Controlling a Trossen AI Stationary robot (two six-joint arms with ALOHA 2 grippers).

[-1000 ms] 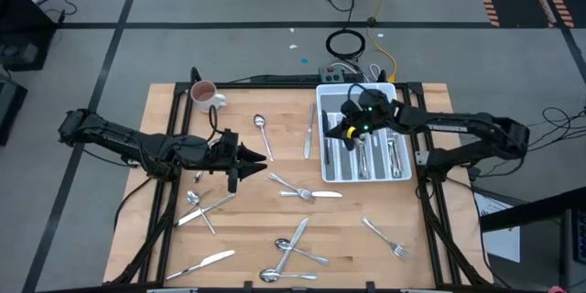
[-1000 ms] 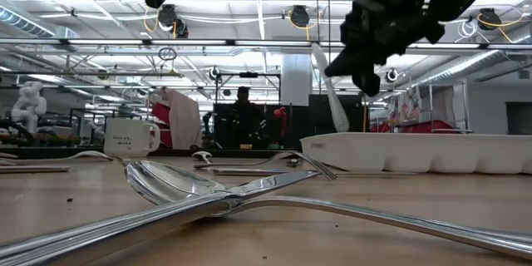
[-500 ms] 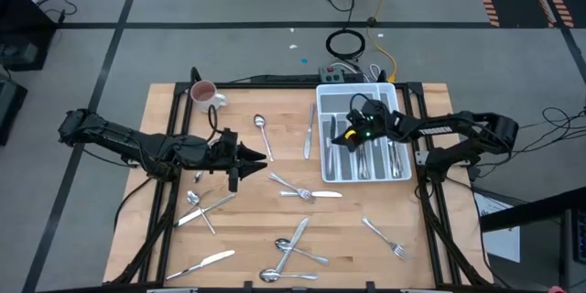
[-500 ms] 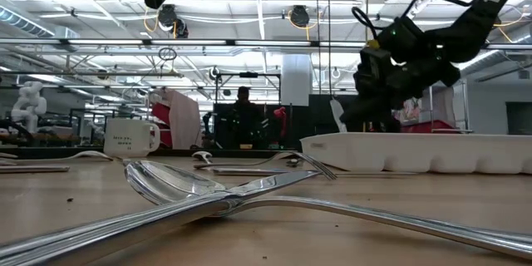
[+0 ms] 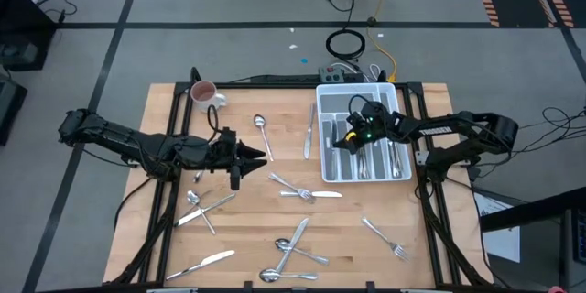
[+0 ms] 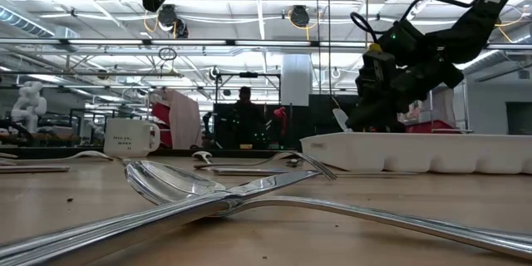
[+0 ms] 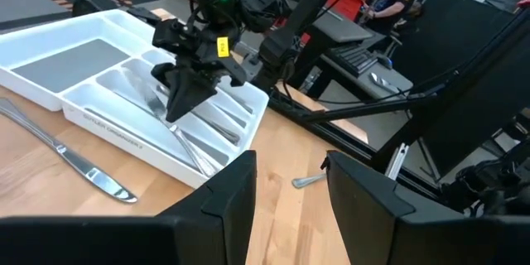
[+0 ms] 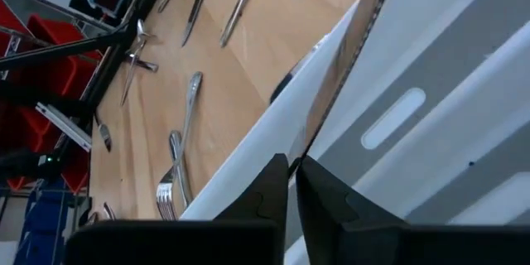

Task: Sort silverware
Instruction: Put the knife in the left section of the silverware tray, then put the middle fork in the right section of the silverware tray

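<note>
Right end effector (image 5: 344, 137), fingers nearly together on a knife (image 7: 184, 137), lowers it into the tray (image 5: 322, 167) at the bench's far right; release only when flat. Left end effector (image 5: 255, 157) waits parted, mid-bench.

A cutlery tray (image 5: 400, 176) sits at the bench's (image 5: 247, 229) far right, with cutlery lying in its slots and the right claw (image 5: 346, 139) down inside its left part. A mug (image 5: 203, 96) stands at the far left corner. Loose silverware (image 5: 295, 248) lies scattered across the middle and near side. The left claw (image 5: 263, 157) hangs above the bench left of centre.
</note>
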